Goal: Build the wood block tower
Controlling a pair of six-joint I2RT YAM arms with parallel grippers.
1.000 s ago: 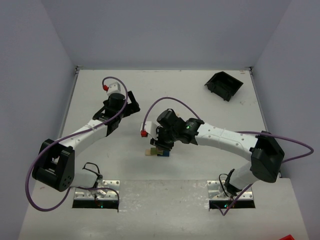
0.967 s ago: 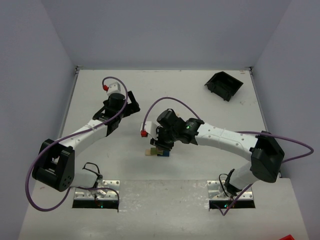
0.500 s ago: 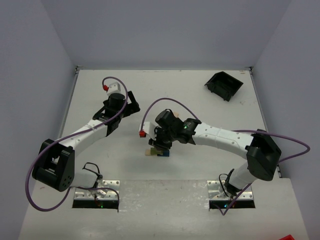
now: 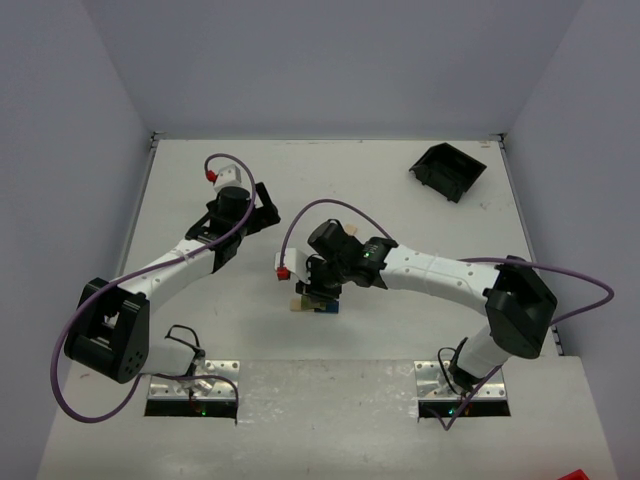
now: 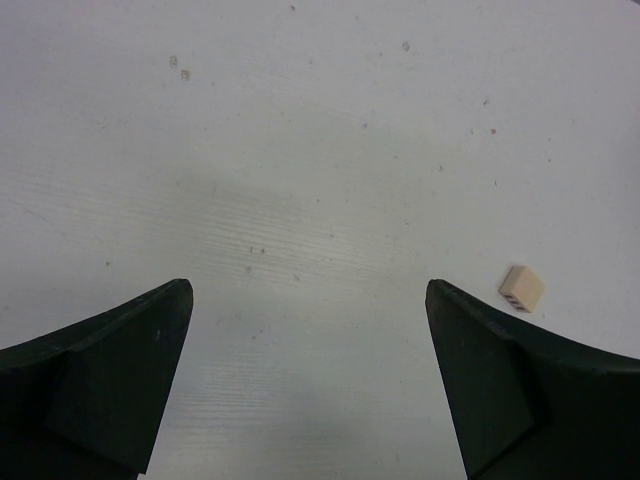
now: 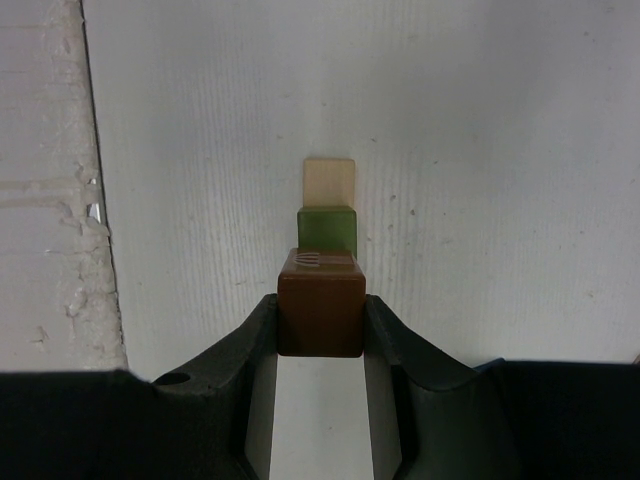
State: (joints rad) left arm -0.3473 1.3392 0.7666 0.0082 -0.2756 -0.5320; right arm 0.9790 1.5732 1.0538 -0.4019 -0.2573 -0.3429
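The right pincer [image 6: 320,322] was closed narrowly on a small reddish-brown wood block [image 6: 320,300], its two black fingers [image 6: 250,345] pressed against the block's left and right faces. In the right wrist view, an olive green block [image 6: 327,230] showed directly at 12 o'clock of the held block, and a pale tan block [image 6: 329,180] lay just past that, the three lined up in a row. Whether the brown block touched the green one could not be told.

From above, the wood block tower [image 4: 318,303] sat slightly toward 6 o'clock of the middle of the white worktop [image 4: 380,190], under the right pincer's tip. Its tan piece stuck out at 9 o'clock, and a dark blue block [image 4: 329,307] peeked out at 3 o'clock.

The left pincer [image 5: 308,300] stood wide, with nothing between its fingers, above bare worktop at about 10 o'clock of the tower and well apart from it. In the left wrist view, a small pale cube [image 5: 521,288] lay on the surface just beside that pincer's right finger, at 3 o'clock.

A black plastic bin [image 4: 447,170] rested tilted at 1 o'clock, near the far right corner.
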